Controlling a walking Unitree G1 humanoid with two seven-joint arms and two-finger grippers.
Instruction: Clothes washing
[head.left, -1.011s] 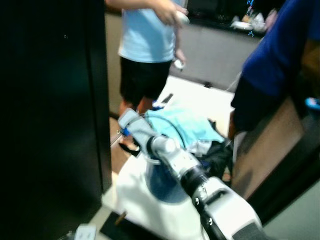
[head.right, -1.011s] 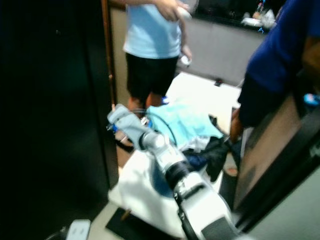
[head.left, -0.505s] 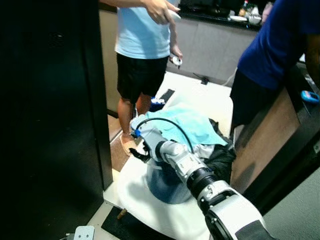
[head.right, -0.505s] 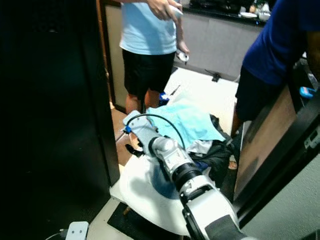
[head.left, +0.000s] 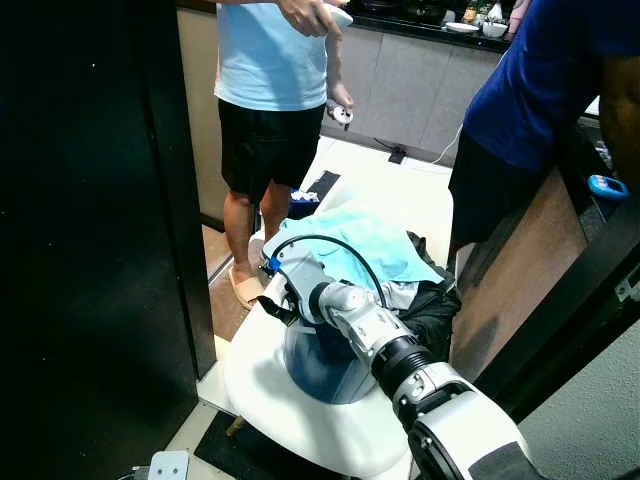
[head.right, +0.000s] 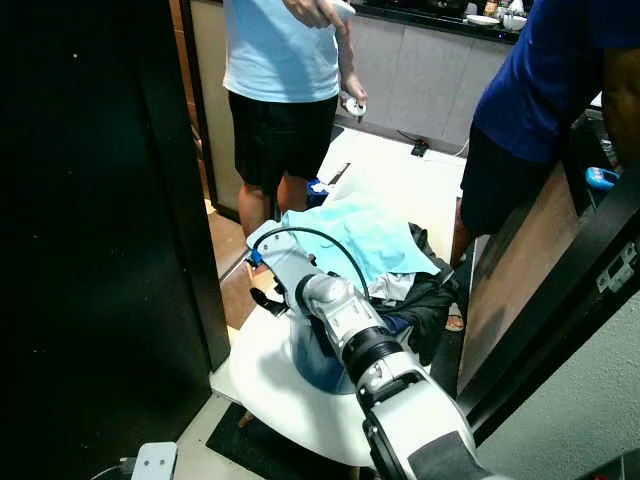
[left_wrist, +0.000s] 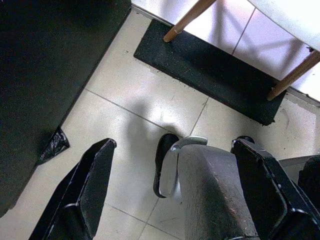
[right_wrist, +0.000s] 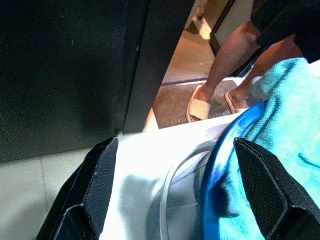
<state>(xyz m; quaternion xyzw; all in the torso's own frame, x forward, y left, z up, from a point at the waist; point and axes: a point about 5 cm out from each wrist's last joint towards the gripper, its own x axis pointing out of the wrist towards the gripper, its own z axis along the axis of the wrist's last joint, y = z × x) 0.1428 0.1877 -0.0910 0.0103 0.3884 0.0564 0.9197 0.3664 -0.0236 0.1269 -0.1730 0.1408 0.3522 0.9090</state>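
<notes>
A blue laundry basket (head.left: 322, 366) stands on a white seat (head.left: 258, 392), heaped with clothes. A light turquoise cloth (head.left: 352, 245) lies on top, with dark garments (head.left: 436, 314) beside it. My right arm reaches forward over the basket, and its wrist (head.left: 288, 281) is at the cloth's near left edge. In the right wrist view the right gripper (right_wrist: 176, 145) is open above the white seat and the basket's blue rim (right_wrist: 220, 165), with the turquoise cloth (right_wrist: 282, 125) just beside it and nothing held. My left gripper (left_wrist: 175, 145) hangs open over the tiled floor.
A tall dark panel (head.left: 90, 250) closes off the left. A person in a light blue shirt (head.left: 270, 60) stands beyond the basket, and another in dark blue (head.left: 540, 90) stands at the right by a wooden panel (head.left: 520, 290). A black mat (left_wrist: 210, 70) lies under the seat's wooden legs.
The head view has shifted and sharpened. My right wrist has come down from beside the turquoise cloth to the basket's near left rim. Both people stay where they were.
</notes>
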